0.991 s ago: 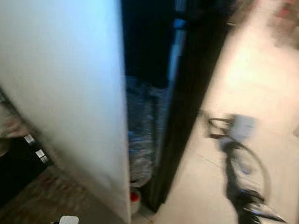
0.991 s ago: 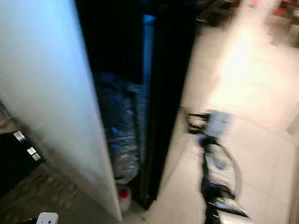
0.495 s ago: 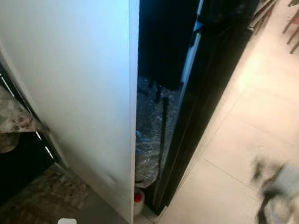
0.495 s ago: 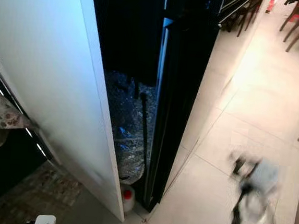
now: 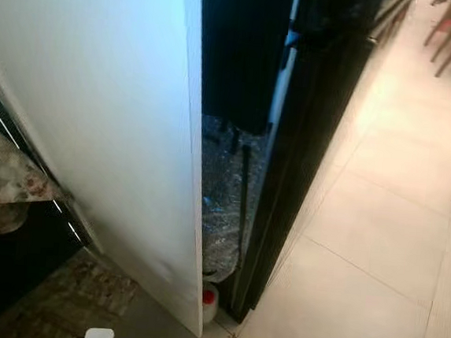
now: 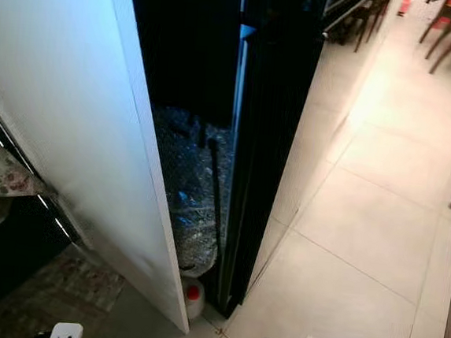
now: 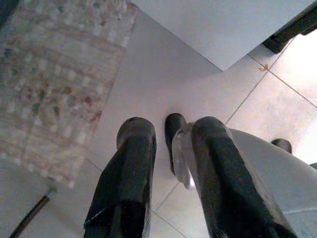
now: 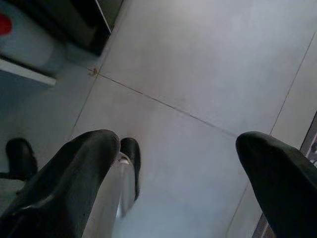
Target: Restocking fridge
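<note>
Lowered from mid-air, the right gripper (image 8: 183, 163) hangs open and empty near the ajar fridge door (image 5: 95, 126), left gripper (image 7: 171, 148) narrowly parted, so fetching stock comes next.

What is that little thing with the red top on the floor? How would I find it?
Look for the big white door standing open beside the tall black fridge. Follow the door's edge down to its bottom corner on the floor. Tucked in the gap there sits a small white jug with a red cap, a red spot against the dark gap and pale tiles.
</note>
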You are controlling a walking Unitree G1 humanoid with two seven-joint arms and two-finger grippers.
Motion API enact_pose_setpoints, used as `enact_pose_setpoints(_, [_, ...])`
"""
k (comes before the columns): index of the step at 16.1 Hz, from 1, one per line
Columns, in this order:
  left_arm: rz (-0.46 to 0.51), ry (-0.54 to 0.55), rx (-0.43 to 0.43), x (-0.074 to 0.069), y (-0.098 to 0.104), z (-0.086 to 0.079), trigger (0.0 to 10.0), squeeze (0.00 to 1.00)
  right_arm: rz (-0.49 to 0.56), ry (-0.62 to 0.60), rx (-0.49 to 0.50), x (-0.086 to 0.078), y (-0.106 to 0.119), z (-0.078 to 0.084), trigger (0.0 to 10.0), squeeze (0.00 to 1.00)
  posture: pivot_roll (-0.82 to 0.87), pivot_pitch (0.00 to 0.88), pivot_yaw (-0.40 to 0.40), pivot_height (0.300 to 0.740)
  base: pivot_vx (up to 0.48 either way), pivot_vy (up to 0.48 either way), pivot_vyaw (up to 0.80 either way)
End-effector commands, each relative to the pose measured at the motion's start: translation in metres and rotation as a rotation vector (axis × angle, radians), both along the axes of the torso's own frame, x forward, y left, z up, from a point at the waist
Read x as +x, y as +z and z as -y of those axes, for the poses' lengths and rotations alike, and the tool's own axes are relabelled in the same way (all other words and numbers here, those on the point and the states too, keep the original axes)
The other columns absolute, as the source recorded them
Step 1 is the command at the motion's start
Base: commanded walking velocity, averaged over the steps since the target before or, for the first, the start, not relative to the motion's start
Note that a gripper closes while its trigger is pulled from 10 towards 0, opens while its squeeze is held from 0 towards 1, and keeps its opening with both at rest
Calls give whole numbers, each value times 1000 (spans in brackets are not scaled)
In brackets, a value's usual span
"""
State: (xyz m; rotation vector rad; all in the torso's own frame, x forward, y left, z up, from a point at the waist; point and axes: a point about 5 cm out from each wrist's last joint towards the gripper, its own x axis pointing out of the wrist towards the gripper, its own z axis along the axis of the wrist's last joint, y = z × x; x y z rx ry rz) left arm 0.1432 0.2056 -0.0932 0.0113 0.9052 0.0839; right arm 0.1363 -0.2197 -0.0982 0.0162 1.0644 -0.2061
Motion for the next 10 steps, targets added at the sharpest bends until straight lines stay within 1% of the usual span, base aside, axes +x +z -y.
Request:
enact_pose_setpoints(1, [-32,-3,11,-6,-2,-7,10000,0,16,36,-10,4,1,-6,10000,0,-24,50,31,740,0,0,0])
enact_pose_setpoints(2, [-33,-2,13,-6,-2,-8,10000,0,19,9,4,4,0,-7,10000,0,-19,54,31,740,0,0,0])
enact_pose_setpoints(3, [-35,-1,15,-7,-2,-9,10000,0,22,37,-6,6,1,-8,10000,0,-19,57,30,740,0,0,0])
enact_pose_setpoints(4, [-35,-1,15,-7,-2,-9,10000,0,32,25,-3,8,2,-8,10000,0,-17,61,30,740,0,0,488])
enact_pose_setpoints(6, [-37,-10,14,-8,-2,-9,10000,0,37,-5,-12,10,3,-4,10000,0,-22,63,33,740,0,0,800])
enact_pose_setpoints(7, [-38,-13,14,-8,-2,-9,10000,0,33,3,-18,9,3,-3,10000,0,-19,66,32,740,0,0,800])
enact_pose_setpoints(10, [-35,-19,10,-7,-2,-7,10000,0,19,-13,-13,4,1,-2,10000,0,-17,62,32,740,0,0,800])
